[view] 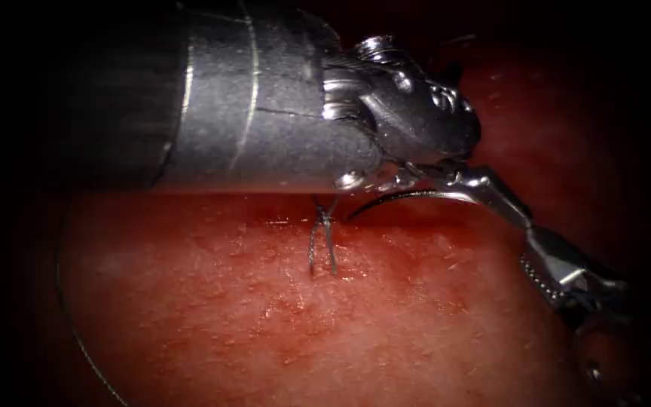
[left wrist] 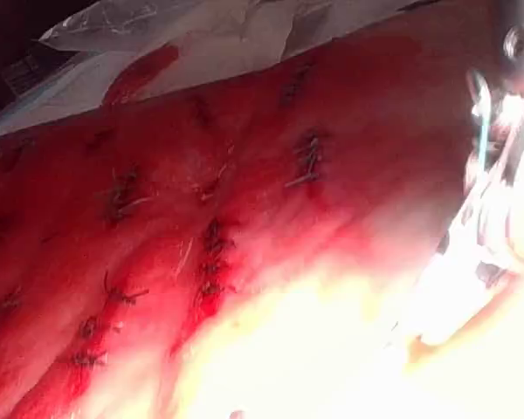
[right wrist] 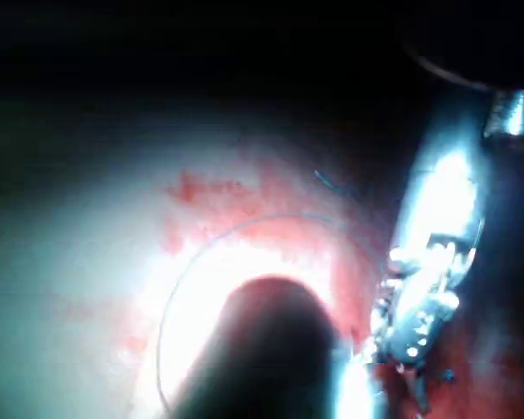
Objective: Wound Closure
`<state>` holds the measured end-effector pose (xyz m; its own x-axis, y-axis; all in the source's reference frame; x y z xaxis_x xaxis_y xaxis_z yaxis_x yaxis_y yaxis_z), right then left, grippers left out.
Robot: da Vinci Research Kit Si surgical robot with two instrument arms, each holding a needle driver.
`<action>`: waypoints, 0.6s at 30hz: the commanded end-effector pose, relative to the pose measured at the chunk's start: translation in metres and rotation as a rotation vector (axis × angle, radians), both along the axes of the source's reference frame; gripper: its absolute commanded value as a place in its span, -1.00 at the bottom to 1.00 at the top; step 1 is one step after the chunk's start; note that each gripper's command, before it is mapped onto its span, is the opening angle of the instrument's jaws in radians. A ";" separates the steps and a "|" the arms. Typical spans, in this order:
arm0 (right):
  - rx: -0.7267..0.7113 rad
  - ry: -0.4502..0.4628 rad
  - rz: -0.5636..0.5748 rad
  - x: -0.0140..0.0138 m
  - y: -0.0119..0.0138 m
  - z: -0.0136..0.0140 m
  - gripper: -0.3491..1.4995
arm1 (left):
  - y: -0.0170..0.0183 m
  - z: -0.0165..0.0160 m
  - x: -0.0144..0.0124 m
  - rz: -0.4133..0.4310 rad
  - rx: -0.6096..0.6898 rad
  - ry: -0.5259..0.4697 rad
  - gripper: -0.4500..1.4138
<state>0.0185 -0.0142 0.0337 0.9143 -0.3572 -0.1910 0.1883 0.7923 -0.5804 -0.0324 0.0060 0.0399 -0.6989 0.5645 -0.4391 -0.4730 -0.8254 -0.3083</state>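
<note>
Though the cut itself is hard to trace in the endoscope view, at least one stitch is done. At far left a slack run of thread [view: 69, 316] curves over the tissue [view: 386, 332]. Next, a tied knot [view: 322, 240] stands with two short tails up. The left wrist view shows several rows of finished stitches [left wrist: 214, 257], with a plastic sheet [left wrist: 201, 35] beyond the tissue edge.

The left gripper [view: 397, 179] hangs close over the knot; whether it holds anything cannot be told. Its thick shaft [view: 265, 98] hides the tissue behind.

Right of the knot, the needle [view: 401, 197] arcs above the surface and looks free of the tissue. The right gripper [view: 484, 188] is pressed together on its right-hand end. Judgement: further stitching remains.
</note>
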 end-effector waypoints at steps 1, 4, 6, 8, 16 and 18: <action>0.001 0.000 -0.001 0.0002 -0.0005 0.0004 -1.00 | 0.0004 0.0003 0.0000 0.008 0.002 -0.003 0.58; 0.001 -0.001 -0.001 -0.0001 -0.0005 0.0006 -1.00 | 0.0000 0.0005 0.0016 0.060 0.032 0.010 0.57; -0.001 0.000 0.001 -0.0001 -0.0004 0.0006 -1.00 | -0.0001 0.0005 0.0018 0.070 0.039 0.014 0.57; -0.003 -0.004 -0.003 0.0000 -0.0004 0.0006 -1.00 | -0.0003 0.0003 0.0019 0.085 0.057 -0.009 0.57; -0.014 -0.005 -0.023 0.0003 -0.0007 0.0002 -1.00 | -0.0018 0.0002 0.0016 0.170 0.215 -0.048 0.39; -0.023 -0.005 -0.032 0.0004 -0.0008 0.0001 -1.00 | -0.0022 0.0005 0.0016 0.196 0.253 -0.040 0.37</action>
